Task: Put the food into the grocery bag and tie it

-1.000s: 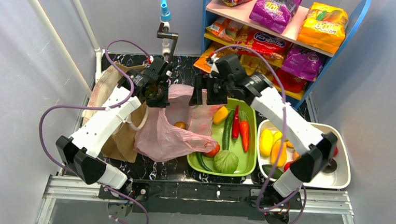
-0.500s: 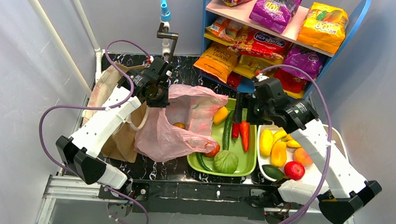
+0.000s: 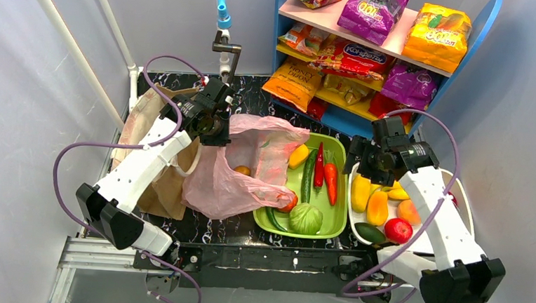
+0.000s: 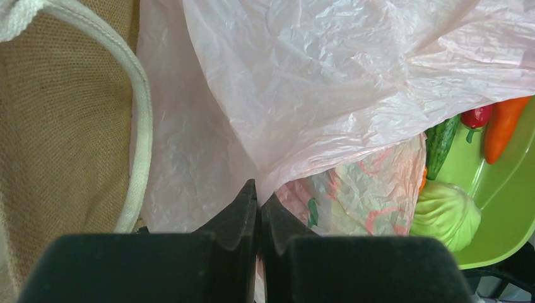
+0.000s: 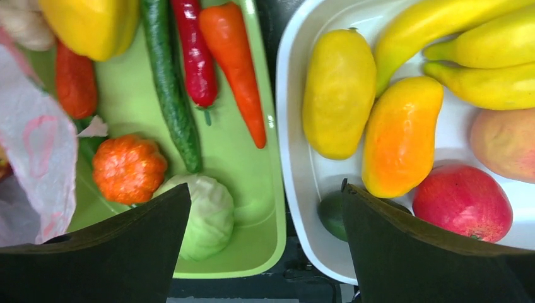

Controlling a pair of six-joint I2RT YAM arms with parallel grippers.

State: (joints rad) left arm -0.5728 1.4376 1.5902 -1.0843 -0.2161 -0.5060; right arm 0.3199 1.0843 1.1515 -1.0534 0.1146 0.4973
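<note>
The pink grocery bag [image 3: 250, 164] lies slumped with its mouth toward the green tray [image 3: 334, 222], and an orange item [image 3: 244, 170] shows inside. My left gripper [image 3: 211, 123] is shut on the bag's thin edge [image 4: 315, 82], fingertips pressed together. My right gripper [image 3: 363, 161] hangs open and empty over the seam between the green tray [image 5: 243, 183] and the white tray [image 5: 290, 170]. Below it lie food items: cabbage [image 5: 202, 218], small orange pumpkin [image 5: 129, 169], carrot [image 5: 236, 69], cucumber [image 5: 167, 82], yellow mango [image 5: 339, 95], orange mango [image 5: 400, 136], red fruit [image 5: 464, 202].
A brown burlap bag [image 3: 157, 187] with a white handle [image 4: 135, 126] lies under and left of the pink bag. A blue shelf [image 3: 369, 52] of snack packets stands at the back right. A metal fixture [image 3: 224, 47] rises behind the left gripper.
My right arm has swung from over the bag's mouth to the right, above the two trays, its jaws spreading a little wider. The left gripper has kept its hold and place.
</note>
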